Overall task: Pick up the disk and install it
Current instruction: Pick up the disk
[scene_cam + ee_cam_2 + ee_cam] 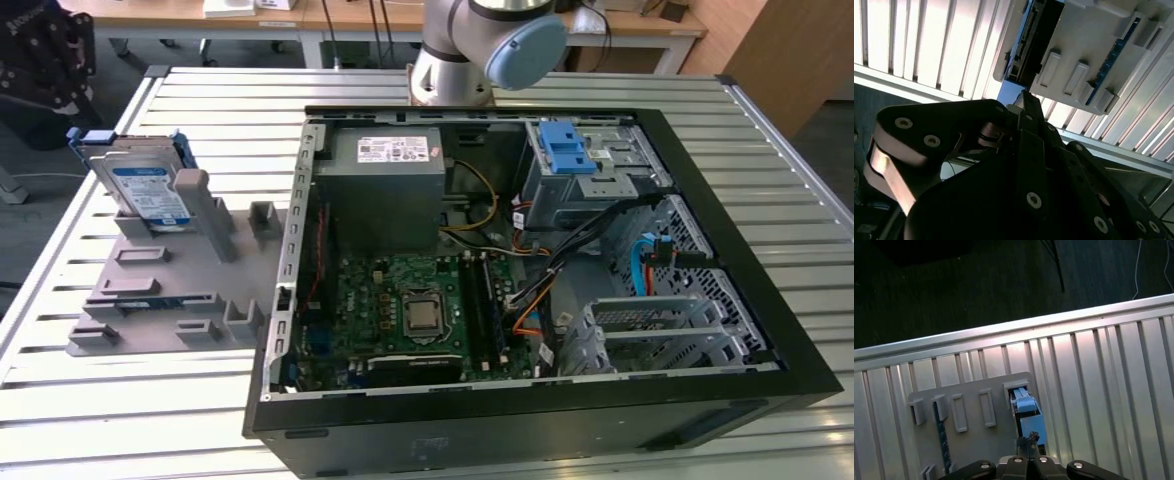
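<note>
Currently your end effector [1029,442] is pressed together, empty; treat the disk [144,186] as rigid and shock-sensitive, gripping its bracketed edges.

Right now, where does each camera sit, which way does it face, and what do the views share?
Exterior view: off the arm, high, looking down on table, open case, and the holder with the disk at the exterior view's left; arm beyond the case.
First wrist view: on the arm, looking down past the gripper at the disk in the holder.
Second wrist view: on the arm, close behind the gripper, facing holder and disk.
Shared: all three show disk and holder.
</note>
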Robot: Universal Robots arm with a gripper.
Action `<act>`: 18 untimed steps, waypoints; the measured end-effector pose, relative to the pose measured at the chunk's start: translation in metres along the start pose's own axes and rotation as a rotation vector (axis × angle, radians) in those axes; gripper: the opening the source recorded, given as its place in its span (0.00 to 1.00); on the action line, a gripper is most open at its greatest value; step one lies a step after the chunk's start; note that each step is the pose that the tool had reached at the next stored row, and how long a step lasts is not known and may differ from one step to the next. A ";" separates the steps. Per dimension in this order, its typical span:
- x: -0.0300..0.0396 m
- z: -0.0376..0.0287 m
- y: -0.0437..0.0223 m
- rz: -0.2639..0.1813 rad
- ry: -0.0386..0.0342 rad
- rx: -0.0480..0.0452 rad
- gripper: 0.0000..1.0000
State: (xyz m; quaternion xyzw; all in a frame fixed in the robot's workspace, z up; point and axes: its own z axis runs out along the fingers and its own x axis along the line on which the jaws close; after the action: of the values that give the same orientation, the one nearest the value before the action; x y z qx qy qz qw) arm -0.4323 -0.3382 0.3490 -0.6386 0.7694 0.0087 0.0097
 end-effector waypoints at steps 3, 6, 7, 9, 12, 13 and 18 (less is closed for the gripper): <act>0.0000 0.0000 0.0001 -0.021 0.0000 -0.0005 0.17; 0.0000 0.0001 0.0001 -0.021 0.0000 -0.0005 0.29; 0.0000 0.0001 0.0001 -0.021 0.0000 -0.0004 0.29; 0.0000 0.0002 0.0000 -0.021 0.0000 -0.0005 0.41; 0.0001 0.0020 0.0001 -0.038 0.0002 -0.0006 0.53; 0.0001 0.0030 0.0000 -0.054 0.0003 -0.0011 0.53; -0.0003 0.0115 0.0013 -0.100 0.0003 -0.0023 0.59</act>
State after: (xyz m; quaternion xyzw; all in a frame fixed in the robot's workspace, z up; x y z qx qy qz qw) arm -0.4335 -0.3373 0.3374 -0.6764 0.7364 0.0090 0.0093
